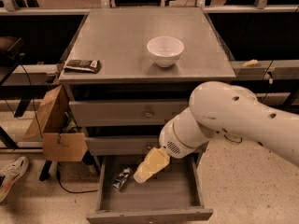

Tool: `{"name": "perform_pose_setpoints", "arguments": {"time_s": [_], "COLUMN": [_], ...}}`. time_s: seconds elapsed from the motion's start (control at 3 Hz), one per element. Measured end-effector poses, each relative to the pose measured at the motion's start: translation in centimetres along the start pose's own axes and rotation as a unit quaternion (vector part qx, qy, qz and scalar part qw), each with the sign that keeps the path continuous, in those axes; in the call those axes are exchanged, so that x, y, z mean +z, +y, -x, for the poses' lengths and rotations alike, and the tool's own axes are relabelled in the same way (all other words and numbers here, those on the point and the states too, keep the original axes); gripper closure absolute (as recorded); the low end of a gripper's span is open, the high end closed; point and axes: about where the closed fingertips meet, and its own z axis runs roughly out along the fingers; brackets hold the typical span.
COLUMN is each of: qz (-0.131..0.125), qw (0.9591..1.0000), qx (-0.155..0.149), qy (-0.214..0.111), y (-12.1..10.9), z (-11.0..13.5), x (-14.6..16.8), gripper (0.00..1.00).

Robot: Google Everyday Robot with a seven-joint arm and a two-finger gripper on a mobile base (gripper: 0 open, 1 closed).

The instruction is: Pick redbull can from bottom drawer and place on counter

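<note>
The gripper, a pale yellowish piece at the end of the arm, is lowered into the open bottom drawer. It slants down and to the left, with its tip over the drawer's left half. Whether it is apart or together cannot be told from this angle. It holds nothing that can be seen.

Just beside its tip, on the left, lies the redbull can. The can rests on its side on the drawer's grey floor, near the left wall and towards the back. Whether the gripper touches it is unclear.

The thick white arm comes in from the right edge and bends at a rounded joint in front of the cabinet, hiding part of the middle drawer. That drawer and the top drawer above it are both partly open.

On the grey worktop above, a white bowl stands upright right of centre, and a dark flat packet lies at the front left corner, well apart from the bowl.

An open cardboard box leans against the cabinet's left side, and a shoe lies on the speckled floor at the far left.
</note>
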Motion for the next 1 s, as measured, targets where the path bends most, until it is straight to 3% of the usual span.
{"name": "perform_pose_setpoints", "arguments": {"time_s": [0.33, 0.67, 1.0], "qz": [0.017, 0.03, 0.036], "qw": [0.9996, 0.9984, 0.9952], "qx": [0.002, 0.026, 0.071], "qy": [-0.024, -0.042, -0.057], "y": [-0.6, -1.9, -3.8], "z": [-1.1, -3.3, -6.8], "x": [4.5, 10.3, 16.5], "gripper": [0.0, 0.0, 0.0]}}
